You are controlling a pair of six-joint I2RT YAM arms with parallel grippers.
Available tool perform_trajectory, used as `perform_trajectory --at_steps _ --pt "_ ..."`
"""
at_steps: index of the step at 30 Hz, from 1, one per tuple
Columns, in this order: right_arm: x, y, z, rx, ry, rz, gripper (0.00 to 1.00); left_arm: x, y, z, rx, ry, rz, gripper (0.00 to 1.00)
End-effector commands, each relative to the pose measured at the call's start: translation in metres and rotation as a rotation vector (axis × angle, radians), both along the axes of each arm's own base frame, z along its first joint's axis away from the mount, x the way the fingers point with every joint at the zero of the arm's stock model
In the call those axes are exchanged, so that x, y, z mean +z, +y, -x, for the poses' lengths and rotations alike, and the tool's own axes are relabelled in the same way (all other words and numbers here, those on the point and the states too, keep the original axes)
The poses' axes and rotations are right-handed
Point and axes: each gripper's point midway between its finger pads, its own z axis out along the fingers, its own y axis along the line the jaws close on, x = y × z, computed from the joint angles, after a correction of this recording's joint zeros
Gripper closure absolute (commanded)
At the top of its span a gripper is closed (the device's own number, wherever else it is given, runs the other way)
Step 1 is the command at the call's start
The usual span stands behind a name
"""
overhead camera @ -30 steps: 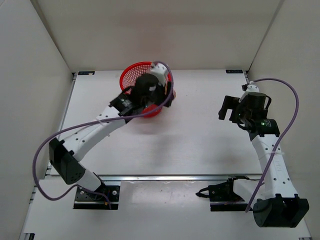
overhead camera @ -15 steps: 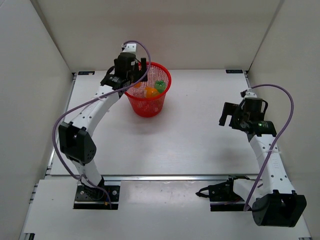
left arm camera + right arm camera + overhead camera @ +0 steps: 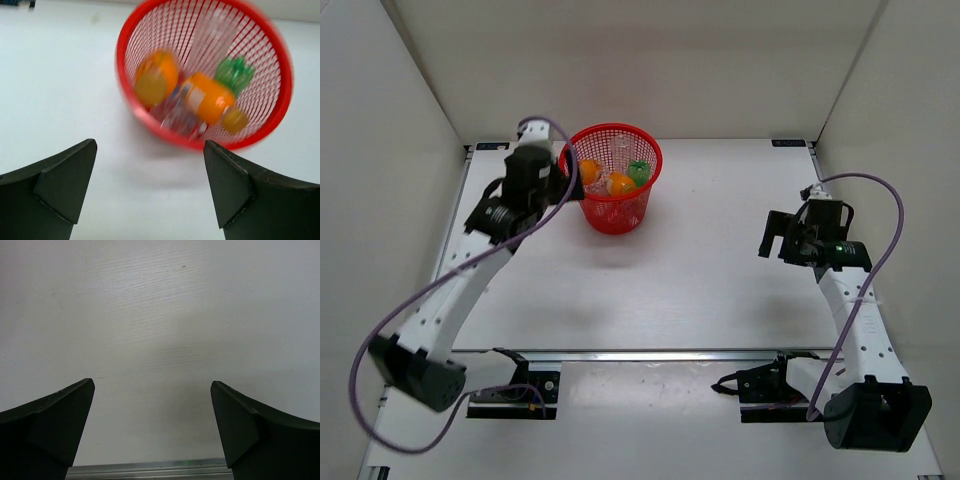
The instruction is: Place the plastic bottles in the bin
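Here, bottles point(image 3: 212, 100) in bin point(image 3: 121, 55): labels point(image 3: 198, 95) blurred.

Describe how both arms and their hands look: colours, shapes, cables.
The left arm and right arm have white links with bulky black joints, and a purple cable loops loosely along each. The left hand and right hand are black, with two broad wedge-shaped fingers. A small green light glows near the right wrist.
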Motion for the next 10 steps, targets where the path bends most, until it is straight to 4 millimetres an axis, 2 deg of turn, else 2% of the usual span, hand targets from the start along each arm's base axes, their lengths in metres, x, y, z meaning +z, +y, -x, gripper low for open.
perform_trajectory --at_steps 1,3,4,5,6,7,8,10 --pt "-0.006 -0.004 0.007 -0.035 0.033 0.0 0.0 -0.051 0.035 0.061 0.09 0.134 -0.007 0.02" --pt "-0.008 -0.004 0.009 -0.027 0.042 -0.005 0.01 -0.061 0.06 0.088 0.164 0.142 0.023 0.01" --pt "-0.01 0.002 0.01 0.001 0.038 -0.018 0.01 -0.082 0.075 0.101 0.217 0.195 0.002 0.01" --pt "-0.011 0.001 0.009 -0.003 0.035 -0.021 0.0 -0.082 0.085 0.11 0.251 0.187 0.024 0.01" --pt "-0.018 0.004 0.011 -0.002 0.05 -0.038 0.01 -0.09 0.093 0.121 0.276 0.198 0.026 0.01" --pt "-0.015 0.008 0.01 0.025 0.038 -0.049 0.01 -0.098 0.101 0.132 0.293 0.213 0.009 0.02" --pt "-0.019 0.01 0.012 0.03 0.062 -0.054 0.01 -0.105 0.105 0.136 0.301 0.226 -0.009 0.02" --pt "-0.024 0.009 0.013 0.028 0.073 -0.032 0.01 -0.109 0.119 0.148 0.35 0.225 -0.032 0.01"
